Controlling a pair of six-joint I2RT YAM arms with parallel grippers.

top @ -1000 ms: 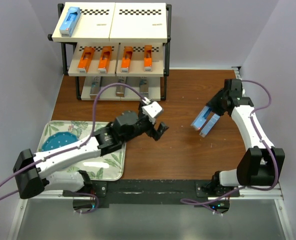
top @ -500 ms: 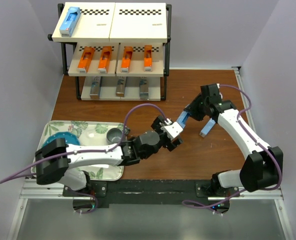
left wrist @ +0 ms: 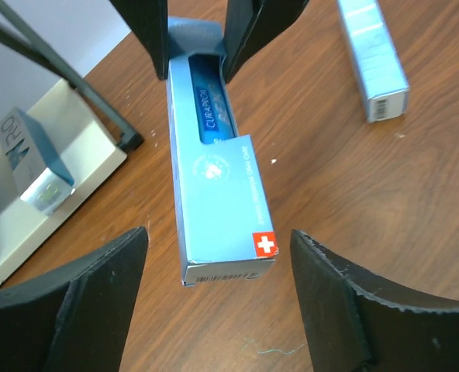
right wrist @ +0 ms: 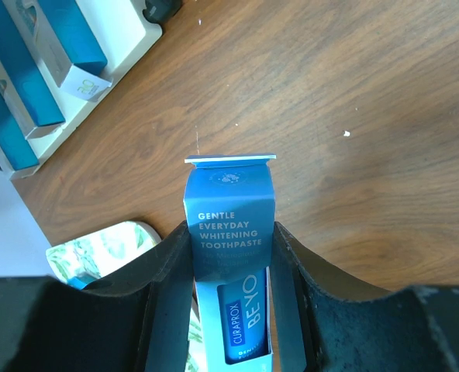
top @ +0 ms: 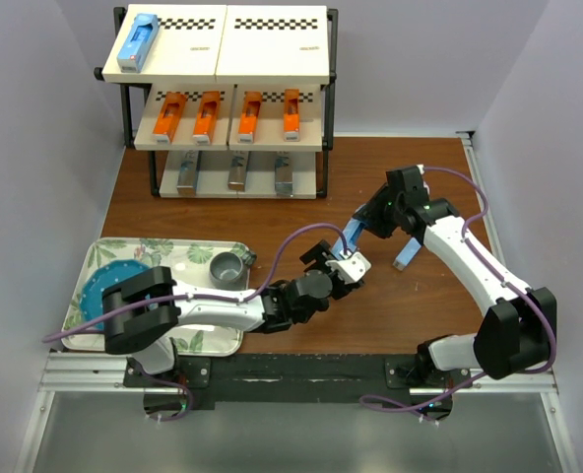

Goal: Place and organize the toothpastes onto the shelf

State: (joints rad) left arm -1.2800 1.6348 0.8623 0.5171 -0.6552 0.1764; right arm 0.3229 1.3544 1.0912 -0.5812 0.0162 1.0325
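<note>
- Left wrist view: we log our left gripper (left wrist: 218,239) spread, Curaprox toothpaste box (left wrist: 218,190) end between its fingers, gaps either side.
- Our right gripper (right wrist: 231,236) clenched on that box's far end.

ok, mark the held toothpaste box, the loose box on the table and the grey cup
held toothpaste box (left wrist: 222,205), left wrist view, printed face
loose box (top: 407,254), top view, upper face
grey cup (top: 226,266), top view, centre
</note>
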